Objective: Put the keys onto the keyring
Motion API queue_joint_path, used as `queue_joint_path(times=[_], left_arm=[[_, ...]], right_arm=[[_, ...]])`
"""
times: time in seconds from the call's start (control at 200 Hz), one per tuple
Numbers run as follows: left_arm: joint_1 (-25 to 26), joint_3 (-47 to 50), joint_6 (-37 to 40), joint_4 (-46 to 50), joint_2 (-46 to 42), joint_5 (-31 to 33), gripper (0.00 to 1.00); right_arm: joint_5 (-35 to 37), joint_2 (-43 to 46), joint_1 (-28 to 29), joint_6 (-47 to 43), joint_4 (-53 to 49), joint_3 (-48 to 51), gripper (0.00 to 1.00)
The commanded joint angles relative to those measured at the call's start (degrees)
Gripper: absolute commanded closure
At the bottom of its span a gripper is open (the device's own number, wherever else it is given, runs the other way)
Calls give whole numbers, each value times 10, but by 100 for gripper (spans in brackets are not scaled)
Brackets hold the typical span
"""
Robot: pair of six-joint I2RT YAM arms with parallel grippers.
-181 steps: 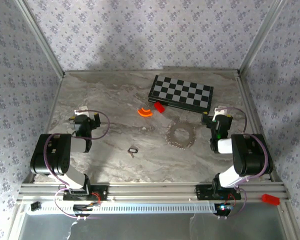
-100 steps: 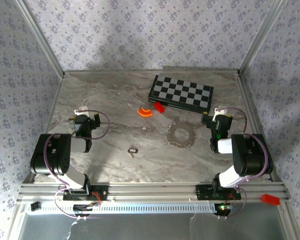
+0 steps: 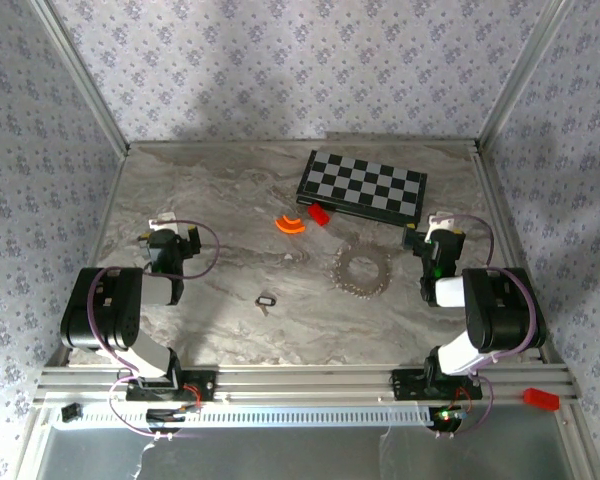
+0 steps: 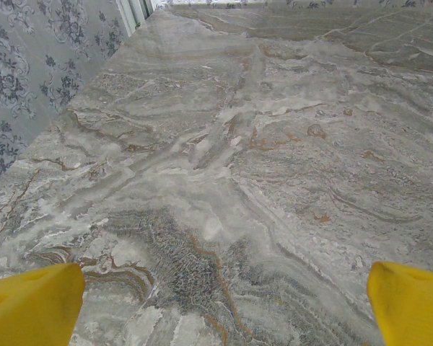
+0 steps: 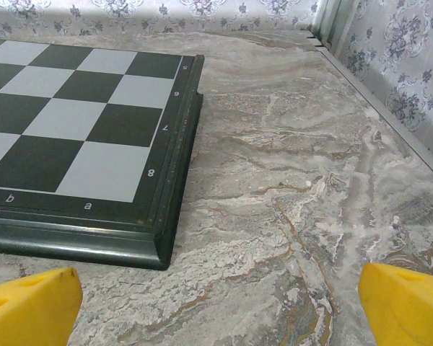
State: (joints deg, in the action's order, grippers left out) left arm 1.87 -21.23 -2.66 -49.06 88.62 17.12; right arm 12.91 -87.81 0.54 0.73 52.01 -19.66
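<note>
The tiny key (image 3: 266, 300) with a dark oblong head lies flat on the marble table near the middle front. The keyring, a coiled silvery chain loop (image 3: 362, 270), rests to its right. My left gripper (image 3: 170, 232) is folded back at the left side, far from both, and stands open over bare marble, its yellow fingertips (image 4: 32, 303) wide apart. My right gripper (image 3: 439, 232) sits at the right side, just right of the chain loop, open too, with yellow fingertips (image 5: 408, 306) spread and nothing between them.
A dark-framed chessboard (image 3: 363, 185) lies at the back; its corner (image 5: 155, 249) is close in front of my right gripper. An orange arc piece (image 3: 291, 225) and a red block (image 3: 319, 214) sit by the board's left end. Patterned walls enclose the table.
</note>
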Motion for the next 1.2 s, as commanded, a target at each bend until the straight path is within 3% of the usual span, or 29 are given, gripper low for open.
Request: queue_joint_path(times=[0.0,1.194], left_arm=[[-1,-11,-9,-4,-5,-9,0],[-1,-12,-9,-4,-5,-8,0]], right_arm=[[14,-3,2,-6,-1,-8,0],[7,-2,-1,-4,-2,-9,0]])
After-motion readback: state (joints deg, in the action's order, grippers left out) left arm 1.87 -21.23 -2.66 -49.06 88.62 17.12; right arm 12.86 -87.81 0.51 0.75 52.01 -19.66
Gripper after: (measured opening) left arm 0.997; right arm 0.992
